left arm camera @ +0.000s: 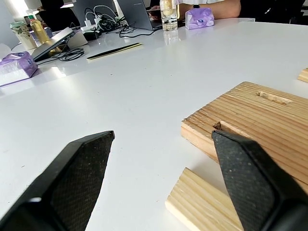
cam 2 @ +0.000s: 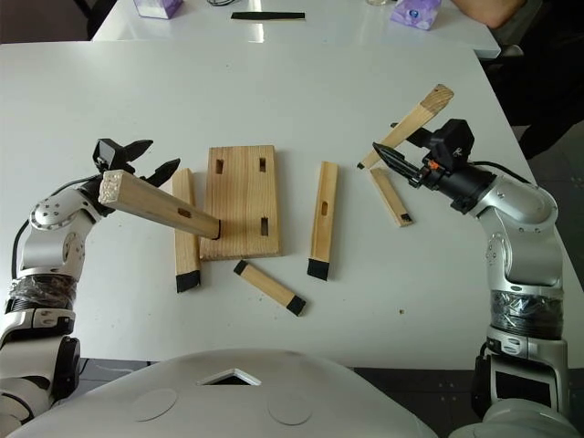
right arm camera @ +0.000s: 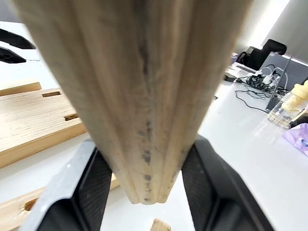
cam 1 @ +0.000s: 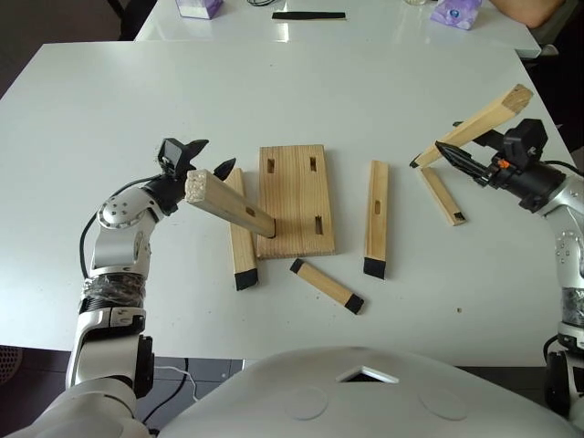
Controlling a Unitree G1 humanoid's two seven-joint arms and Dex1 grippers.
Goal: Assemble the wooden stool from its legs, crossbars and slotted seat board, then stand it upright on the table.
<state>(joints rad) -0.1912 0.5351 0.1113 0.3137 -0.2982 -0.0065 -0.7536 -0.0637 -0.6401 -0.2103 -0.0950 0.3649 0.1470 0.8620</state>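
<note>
The board (cam 1: 297, 182) lies flat at mid-counter (cam 1: 319, 100), its long axis running 12 to 6 o'clock, with slots near its corners. A propped leg (cam 1: 228, 205) slants from the board's near-left slot up toward 10 o'clock. I cannot tell whether its lower end is seated in that slot or only resting on it.

The left hand (cam 1: 216, 153) hangs just beyond the leg's raised end, at about 12 o'clock from it. Its fingers are spread and hold nothing. From this hand the board lies at 4 o'clock, close by.

The right hand (cam 1: 449, 149) is well off at the board's 3 o'clock side, pinching a held leg (cam 1: 497, 109) near its lower end. That leg's long axis runs 8 to 2 o'clock, with the far end lifted off the counter. From this hand the board lies at about 8 o'clock.

Loose parts:
- A flat leg (cam 1: 243, 251) lies along the board's 9 o'clock edge.
- A slotted leg (cam 1: 376, 219) lies parallel at the board's 3 o'clock side, apart from it.
- A bar (cam 1: 327, 286) lies at the board's 6 o'clock side.
- A second bar (cam 1: 443, 196) lies just under the right hand.

The coming move likely turns on the propped leg. The left hand is far nearer, and it would need to close across the leg's 10-to-4 axis to steady it.

No writing can be read on the wooden parts. Print on the tissue pack (cam 1: 454, 13) at the far edge is too small to read.
</note>
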